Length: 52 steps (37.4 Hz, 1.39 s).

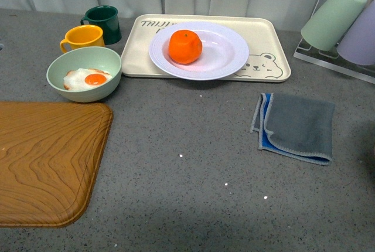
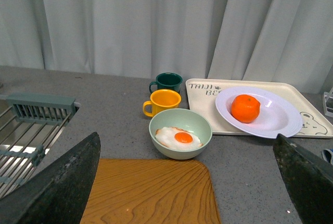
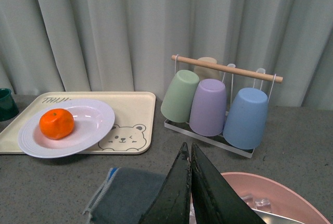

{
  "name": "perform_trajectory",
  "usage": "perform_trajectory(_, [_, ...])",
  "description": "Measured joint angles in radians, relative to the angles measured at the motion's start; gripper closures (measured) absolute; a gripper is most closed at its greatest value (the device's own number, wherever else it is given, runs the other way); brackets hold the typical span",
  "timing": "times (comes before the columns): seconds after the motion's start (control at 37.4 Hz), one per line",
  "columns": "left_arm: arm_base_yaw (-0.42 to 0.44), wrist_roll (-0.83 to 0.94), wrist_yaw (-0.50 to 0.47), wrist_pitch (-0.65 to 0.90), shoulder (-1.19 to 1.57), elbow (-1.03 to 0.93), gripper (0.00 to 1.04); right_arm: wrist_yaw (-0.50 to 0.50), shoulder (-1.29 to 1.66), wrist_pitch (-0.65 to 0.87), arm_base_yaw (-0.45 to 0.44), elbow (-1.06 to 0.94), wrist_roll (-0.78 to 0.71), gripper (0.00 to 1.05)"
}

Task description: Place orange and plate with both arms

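Bright orange (image 1: 185,47) sits left of centre in glossy white plate (image 1: 225,55), upright, near bench's far edge, approx mid-width.

The orange (image 1: 185,47) lies in the plate (image 1: 225,58) on the tray (image 1: 266,35).

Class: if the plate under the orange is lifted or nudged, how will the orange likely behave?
The orange looks round and sits loose in the plate, so it would probably roll if tilted. The plate's glossy surface suggests little grip. Its dished centre may keep the fruit inside.

Left gripper (image 2: 187,182) fingers spread wide apart; right gripper (image 3: 190,182) fingers pressed together, both empty.
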Motion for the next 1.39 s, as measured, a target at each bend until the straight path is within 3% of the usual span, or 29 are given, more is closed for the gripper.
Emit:
perform_trajectory(0.53, [0.0,0.0,0.0,0.0,0.0,0.0,0.07,0.0,-0.302,-0.285,0.0,-0.004,0.0,1.04])
perform_trajectory(0.99, [0.0,0.0,0.0,0.0,0.0,0.0,0.07,0.0,-0.431,-0.414,0.0,-0.004,0.0,1.04])
perform_trajectory(1.1, [0.0,0.0,0.0,0.0,0.0,0.0,0.07,-0.003,-0.562,-0.578,0.0,-0.003,0.0,1.04])
perform_trajectory(1.28, [0.0,0.0,0.0,0.0,0.0,0.0,0.07,-0.003,-0.595,-0.586,0.0,-0.003,-0.001,1.03])
perform_trajectory(1.39, [0.0,0.0,0.0,0.0,0.0,0.0,0.07,-0.003,-0.596,-0.586,0.0,-0.003,-0.001,0.82])
